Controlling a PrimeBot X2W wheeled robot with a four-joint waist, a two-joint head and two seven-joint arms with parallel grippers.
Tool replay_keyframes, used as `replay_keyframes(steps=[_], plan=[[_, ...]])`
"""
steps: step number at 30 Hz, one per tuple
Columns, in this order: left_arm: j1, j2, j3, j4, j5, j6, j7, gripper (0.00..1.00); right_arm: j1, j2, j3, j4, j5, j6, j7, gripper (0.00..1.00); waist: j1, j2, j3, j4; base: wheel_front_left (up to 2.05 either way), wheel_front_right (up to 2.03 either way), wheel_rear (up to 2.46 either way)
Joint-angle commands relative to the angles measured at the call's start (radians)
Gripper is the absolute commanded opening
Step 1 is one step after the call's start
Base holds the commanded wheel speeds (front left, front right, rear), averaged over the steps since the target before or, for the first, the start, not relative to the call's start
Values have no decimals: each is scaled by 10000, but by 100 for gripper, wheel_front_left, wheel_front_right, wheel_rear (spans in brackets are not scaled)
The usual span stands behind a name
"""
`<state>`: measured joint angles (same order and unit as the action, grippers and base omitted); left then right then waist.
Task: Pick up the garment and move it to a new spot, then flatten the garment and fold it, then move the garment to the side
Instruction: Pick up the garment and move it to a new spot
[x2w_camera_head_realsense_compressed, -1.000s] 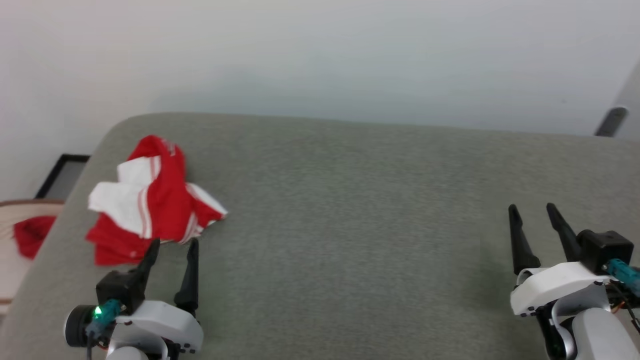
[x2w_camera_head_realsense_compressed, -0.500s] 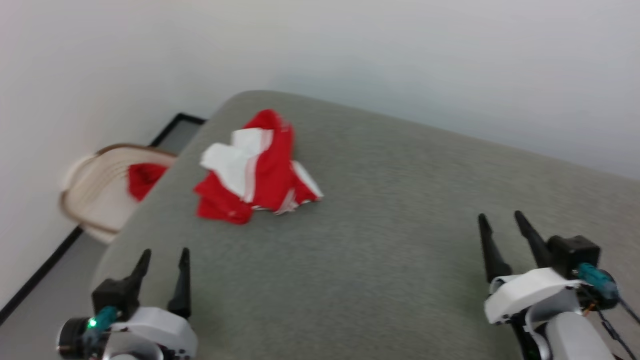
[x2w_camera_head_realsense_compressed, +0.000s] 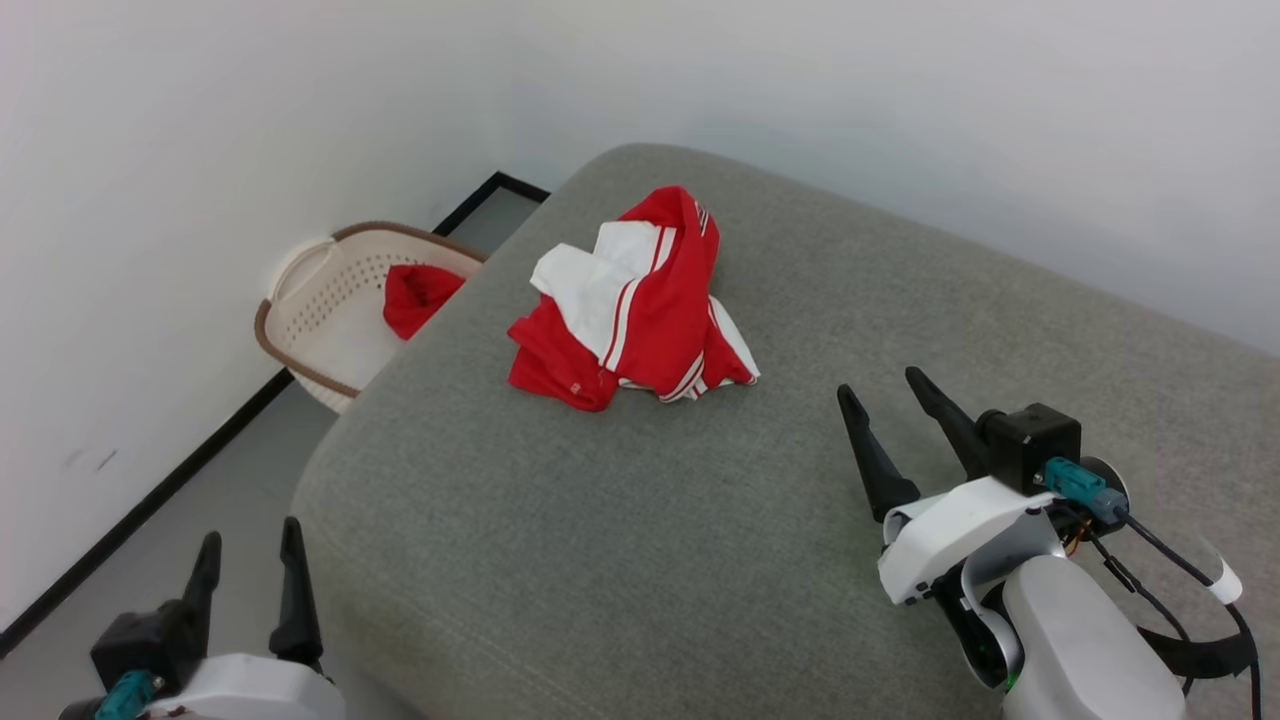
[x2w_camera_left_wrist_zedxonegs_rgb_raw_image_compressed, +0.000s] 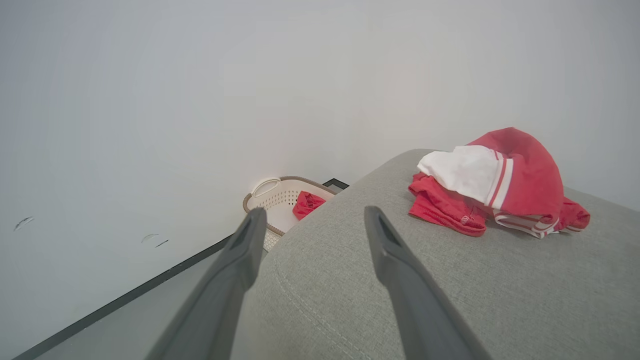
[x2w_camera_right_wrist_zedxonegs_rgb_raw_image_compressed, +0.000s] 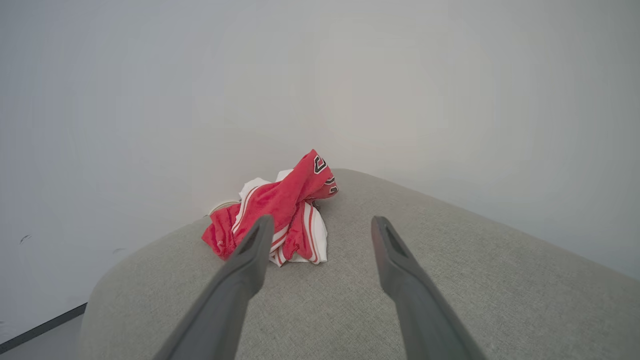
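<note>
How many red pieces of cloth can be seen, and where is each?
2. The crumpled red jersey shirt with white sleeves lies on the grey upholstered seat. A small red cloth lies in the pale perforated basket beside the seat; more may be hidden there.

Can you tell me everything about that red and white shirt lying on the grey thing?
The shirt is a crumpled heap, not flat or folded. It looks like soft red jersey cloth with a white sleeve on top and red-and-white striped trim. In the right wrist view, black letters with white outlines peek from its highest fold. It lies near the far left corner of the grey cushion. Only the cushion touches it; nothing holds it.
</note>
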<state>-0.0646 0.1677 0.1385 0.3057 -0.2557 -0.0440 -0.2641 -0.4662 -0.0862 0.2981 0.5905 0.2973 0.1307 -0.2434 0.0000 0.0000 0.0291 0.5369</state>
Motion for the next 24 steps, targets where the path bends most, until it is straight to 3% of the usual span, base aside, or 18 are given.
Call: replay_keyframes(steps=[1, 7, 11, 14, 19, 24], plan=[[-23, -12, 40, -53, -72, -65, -4, 100, -183, -73, 117, 116, 138, 1, -75, 100, 0, 0, 121, 64, 0, 0, 0], [-702, 126, -473, 291, 119, -362, 78, 100, -34, -232, -183, 181, 438, 1, -165, 100, 0, 0, 286, -20, 0, 0, 0], [-2086, 318, -1309, 894, 222, -675, 424, 100, 281, -461, -647, -169, 138, 1, -194, 100, 0, 0, 579, -172, 0, 0, 0], [-3342, 705, -1733, 1271, 205, -789, 624, 100, 20, -447, -739, -626, -188, 2, -163, 100, 0, 0, 1265, -967, 0, 0, 0], [-5954, 1008, -2471, 1853, -727, -878, 1157, 100, -420, -536, -781, -1434, -497, 2, 116, 100, 0, 0, 2558, -2102, 0, 0, 0], [-8069, 1840, -3701, 3168, -1871, -859, 2217, 100, -743, -355, -505, -1926, -510, 2, 200, 100, 0, 0, 3280, -3125, 0, 0, 0]])
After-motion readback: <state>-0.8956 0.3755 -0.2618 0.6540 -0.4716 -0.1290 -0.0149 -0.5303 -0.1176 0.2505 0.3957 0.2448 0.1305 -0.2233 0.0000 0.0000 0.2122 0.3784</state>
